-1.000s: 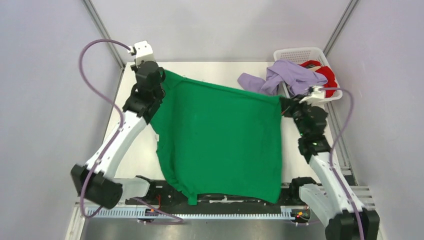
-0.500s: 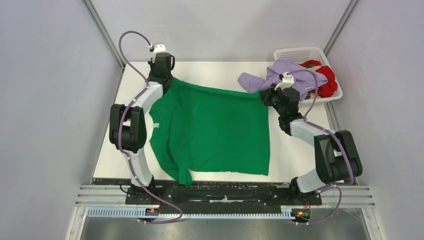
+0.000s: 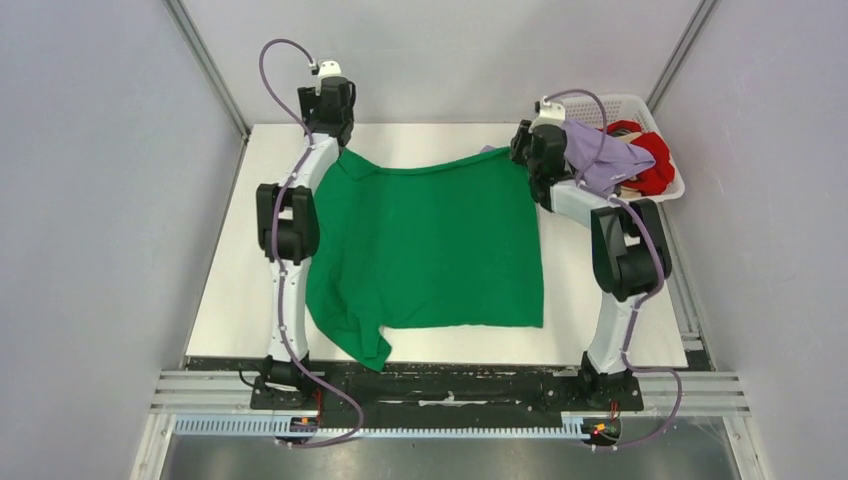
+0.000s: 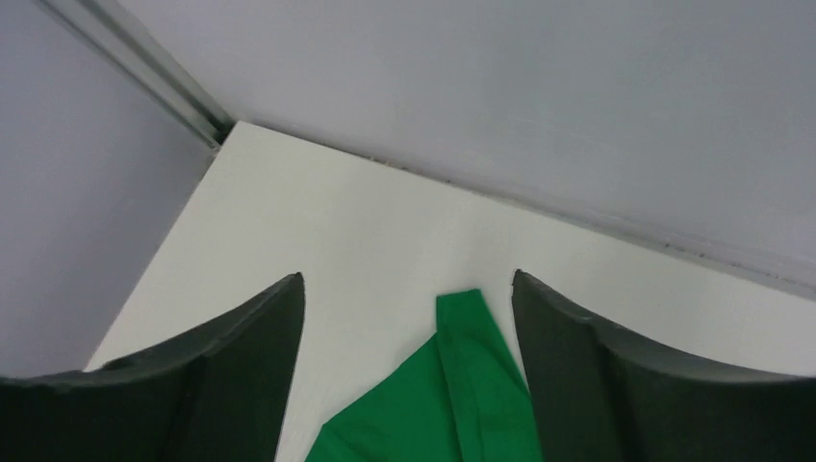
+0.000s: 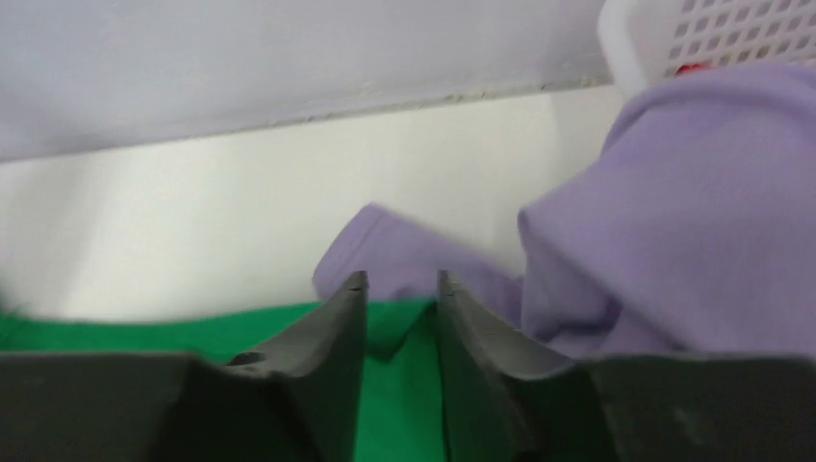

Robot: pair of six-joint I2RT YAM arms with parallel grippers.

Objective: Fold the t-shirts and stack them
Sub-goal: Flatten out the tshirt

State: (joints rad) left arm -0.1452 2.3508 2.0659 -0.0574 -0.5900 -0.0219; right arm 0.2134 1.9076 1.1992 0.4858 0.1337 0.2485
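Toward 12 o'clock, your left end effector [image 4: 408,289] gapes wide over the green t-shirt [image 3: 430,245], spread for folding. Your right end effector [image 5: 402,279] is narrow, grip unclear.

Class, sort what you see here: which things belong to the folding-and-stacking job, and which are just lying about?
Belong to the job:
green t-shirt
lavender t-shirt
red t-shirt
white basket
table

Just lying about:
nothing
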